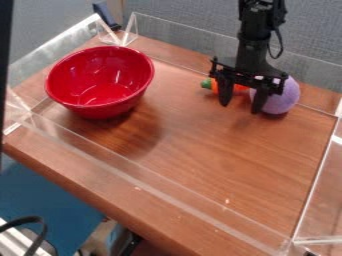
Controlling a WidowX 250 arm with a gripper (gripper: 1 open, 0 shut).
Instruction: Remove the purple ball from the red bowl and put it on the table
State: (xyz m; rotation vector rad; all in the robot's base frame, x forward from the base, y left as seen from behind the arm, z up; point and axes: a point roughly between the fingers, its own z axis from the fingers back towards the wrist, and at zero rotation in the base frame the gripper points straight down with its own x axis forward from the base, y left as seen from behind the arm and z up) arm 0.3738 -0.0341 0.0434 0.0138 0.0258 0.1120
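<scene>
Lavender and matte, the purple ball [281, 97] was seen on the table [187, 135] near its far right corner, partly hidden by the gripper [241, 92]. It was judged light, soft and yielding, best pinched gently across its widest part. Its outline looked rounded. The jaws were parted. The red bowl [100, 82] was seen near the far left corner, well apart from the ball.

Orange toy with green end [211, 86], low clear acrylic walls [201, 205], gray backdrop [187, 20]
</scene>
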